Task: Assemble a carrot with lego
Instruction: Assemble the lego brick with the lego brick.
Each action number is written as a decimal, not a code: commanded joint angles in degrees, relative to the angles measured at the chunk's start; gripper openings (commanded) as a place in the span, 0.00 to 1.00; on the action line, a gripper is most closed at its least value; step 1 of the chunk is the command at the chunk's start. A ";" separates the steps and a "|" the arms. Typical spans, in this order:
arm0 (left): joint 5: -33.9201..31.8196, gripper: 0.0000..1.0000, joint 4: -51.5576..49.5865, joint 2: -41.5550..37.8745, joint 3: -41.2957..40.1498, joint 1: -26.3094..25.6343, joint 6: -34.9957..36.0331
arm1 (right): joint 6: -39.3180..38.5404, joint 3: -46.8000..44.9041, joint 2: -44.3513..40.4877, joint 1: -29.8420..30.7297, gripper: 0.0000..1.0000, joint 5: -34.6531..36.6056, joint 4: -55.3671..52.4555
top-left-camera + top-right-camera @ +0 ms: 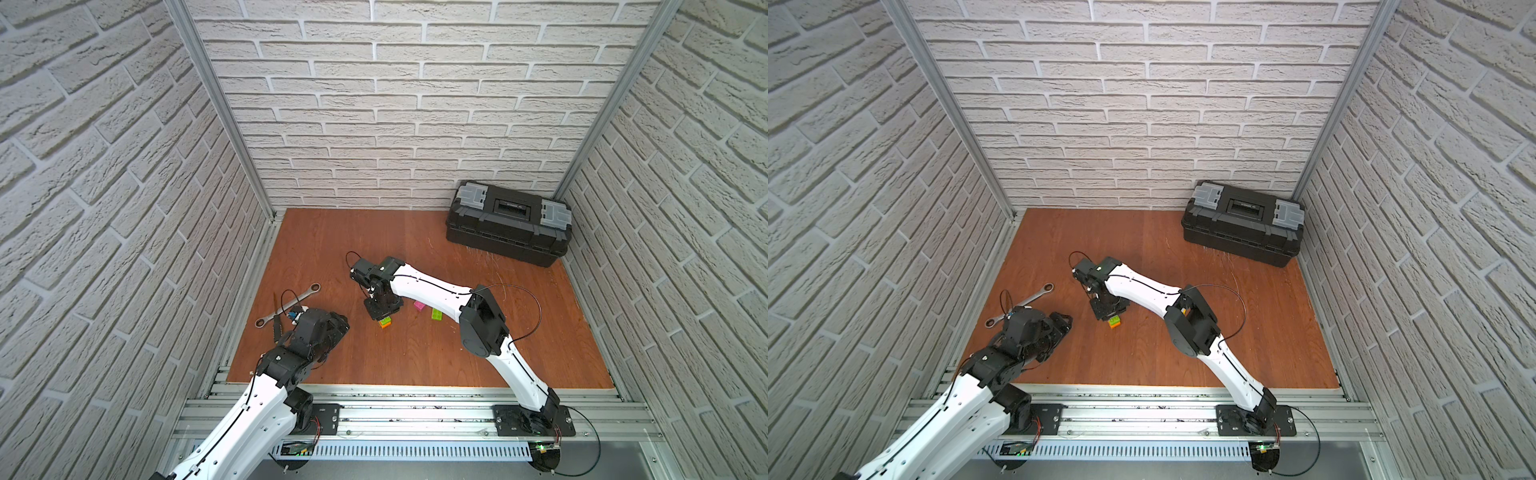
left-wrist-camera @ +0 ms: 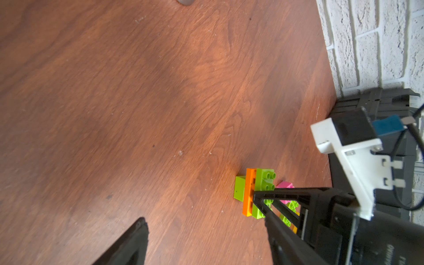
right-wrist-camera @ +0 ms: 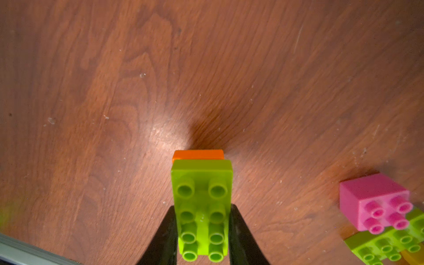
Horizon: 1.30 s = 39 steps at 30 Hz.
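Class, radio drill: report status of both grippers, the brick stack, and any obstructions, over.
Left gripper open, empty. Right gripper shut on green brick atop orange brick. Pink brick loose nearby; nothing blocking.

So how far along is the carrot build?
Early. Done: a three-layer stack, green, orange, green, stands on the table. In hand: the right gripper is shut on its top green brick. To do: the pink brick, a loose green brick and a yellow piece lie unjoined nearby. The left gripper is open and empty.
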 commanded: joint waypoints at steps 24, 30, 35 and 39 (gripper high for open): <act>-0.56 0.83 0.70 -0.31 -1.09 -0.15 -0.33 | 0.38 1.20 1.31 -0.14 0.11 -0.94 -0.81; -0.48 0.83 0.97 0.19 -0.96 -0.15 -0.39 | 0.08 2.44 2.31 -0.13 0.14 -0.82 -1.90; -0.52 0.83 1.21 0.56 -0.83 -0.15 -0.20 | -0.44 3.71 3.34 -0.22 0.15 -0.86 -2.59; -0.50 0.83 1.43 0.91 -0.81 -0.15 -0.18 | -0.79 4.75 4.20 -0.27 0.16 -1.01 -3.31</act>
